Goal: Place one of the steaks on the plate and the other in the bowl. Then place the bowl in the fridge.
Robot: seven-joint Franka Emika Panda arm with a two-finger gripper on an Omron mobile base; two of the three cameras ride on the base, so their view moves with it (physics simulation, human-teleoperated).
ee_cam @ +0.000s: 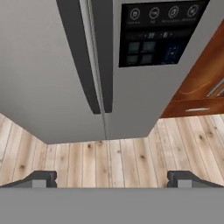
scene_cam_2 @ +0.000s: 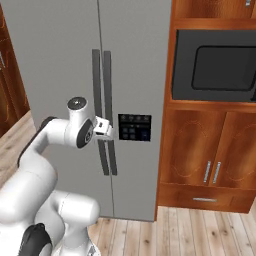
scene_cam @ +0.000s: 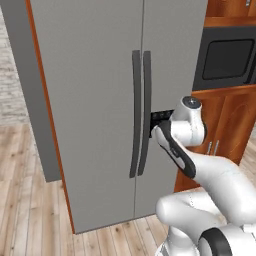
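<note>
Gripper (ee_cam: 112,178) wide open, empty, facing closed fridge (scene_cam: 95,100); handles (ee_cam: 94,61) just ahead. Likely step: opening fridge. Next: close in on a handle, grasp, pull.

The white arm rises from the base, bends sharply at the elbow and reaches forward at mid height, wrist turned level. The end effector (ee_cam: 111,178) points ahead and slightly down with its two dark fingertips (ee_cam: 41,178) spread as wide as they go, nothing between them.
</note>
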